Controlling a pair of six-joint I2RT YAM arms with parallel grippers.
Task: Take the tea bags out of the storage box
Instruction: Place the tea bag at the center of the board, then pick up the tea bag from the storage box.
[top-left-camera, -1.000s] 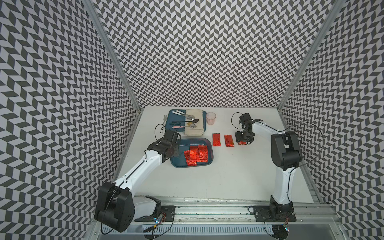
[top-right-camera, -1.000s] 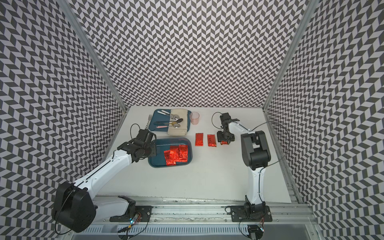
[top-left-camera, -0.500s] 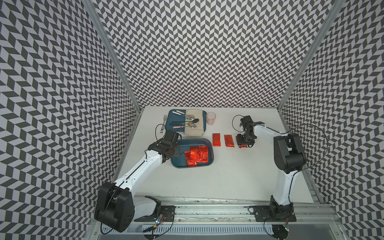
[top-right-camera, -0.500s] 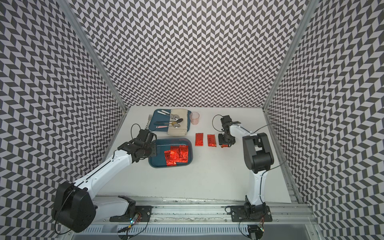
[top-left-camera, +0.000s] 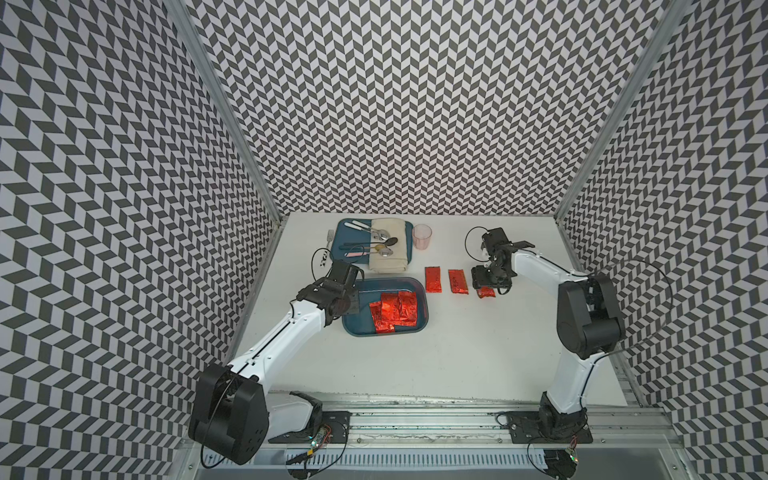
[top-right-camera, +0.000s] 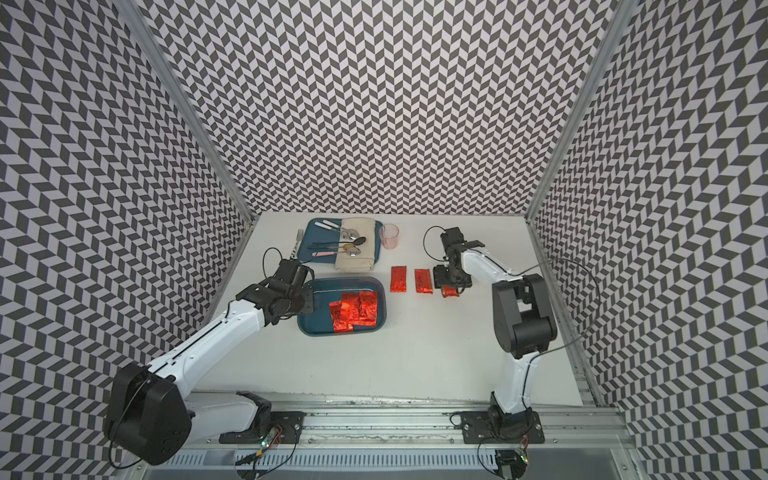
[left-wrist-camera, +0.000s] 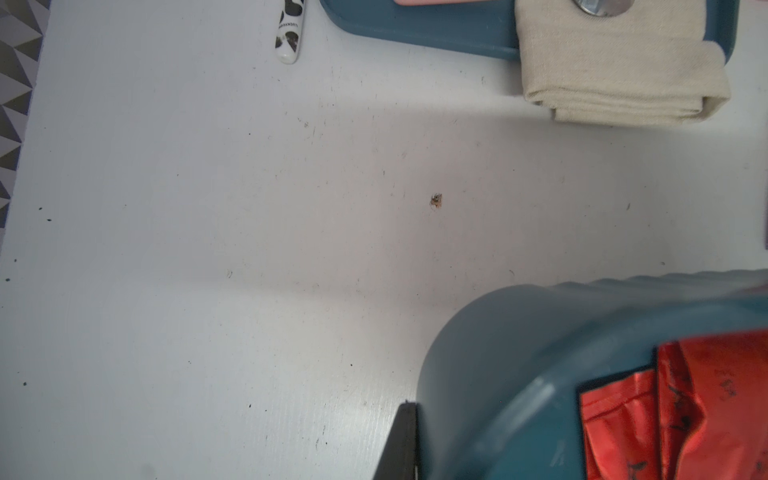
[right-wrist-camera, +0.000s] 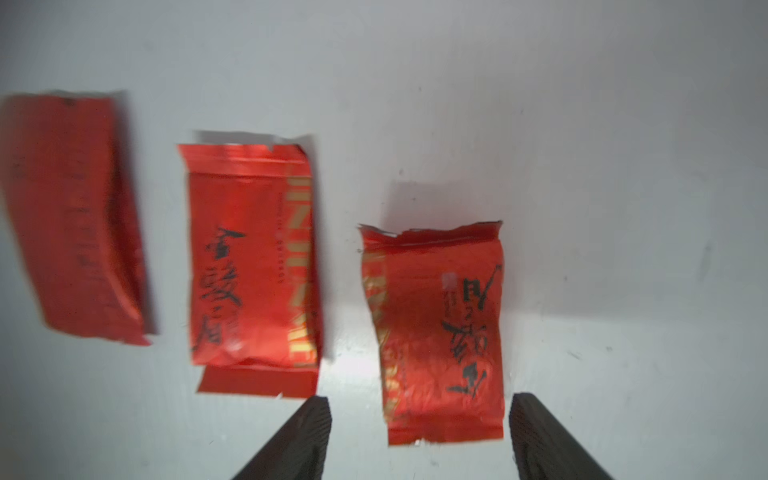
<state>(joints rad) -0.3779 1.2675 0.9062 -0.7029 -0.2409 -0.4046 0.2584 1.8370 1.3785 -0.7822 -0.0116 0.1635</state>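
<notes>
On the left, the left tool (top-left-camera: 351, 305) is closed on the left rim of the storage box (top-left-camera: 359, 325), with one finger (left-wrist-camera: 405, 440) against its outer wall. Red tea bags (top-left-camera: 392, 311) lie overlapping inside the box. Just right of it, two more (top-left-camera: 433, 279) lie side by side on the counter (top-left-camera: 457, 353). Beside them a third bag (right-wrist-camera: 440, 332) lies flat between the spread fingers of the right tool (right-wrist-camera: 419, 399).
</notes>
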